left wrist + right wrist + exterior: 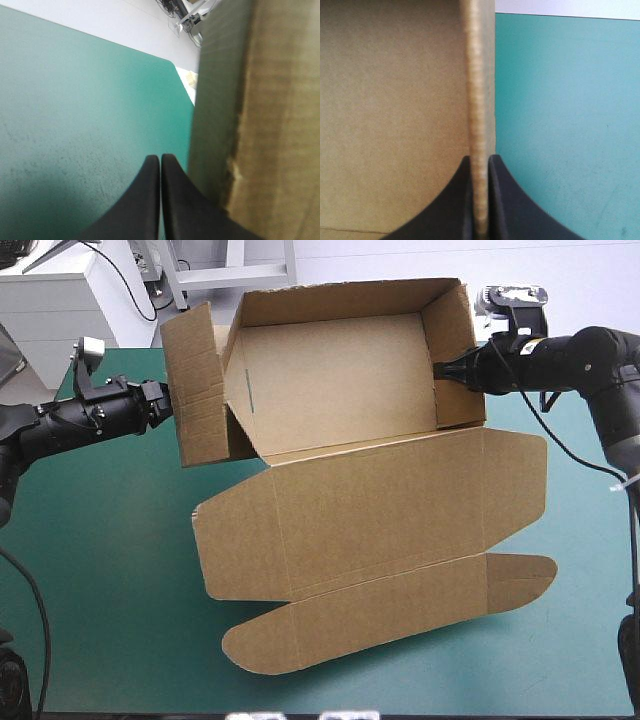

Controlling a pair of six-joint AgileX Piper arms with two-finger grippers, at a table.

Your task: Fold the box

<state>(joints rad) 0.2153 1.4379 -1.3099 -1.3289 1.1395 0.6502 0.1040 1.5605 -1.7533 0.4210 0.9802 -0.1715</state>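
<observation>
Box (370, 510): cut brown board in the middle of the teal-green cover (100, 570). The sheet runs from the near side to the far edge. Each panel's long axis lies left to right, the right end angled a little farther off.

Nearest: tuck flap (380, 615), a long narrow strip with rounded ends, lying flat. Behind it the lid (360, 505), a broad flat rectangle with crease lines; an angled ear sticks out at its right end.

Farthest: tray (340, 360), walls raised, mouth open upward, plain floor with one thin dark slit near the left end. Matte board, corrugated core showing at the cut edges.

Left end wall (195, 390) upright and swung outward from the tray's corner, its outer face toward the left arm.

Left gripper (165, 405): black fingers pressed together into one point, nothing between them. The tip is at the outer face of that left wall. In the wrist view the board's frayed edge rises just beside the fingers; contact cannot be told.

Right gripper (440, 370): at the tray's right end wall (455, 360), reaching in from the right. The fingers (502, 200) are nearly together, pinching the wall's edge, one inside the tray and one outside.
</observation>
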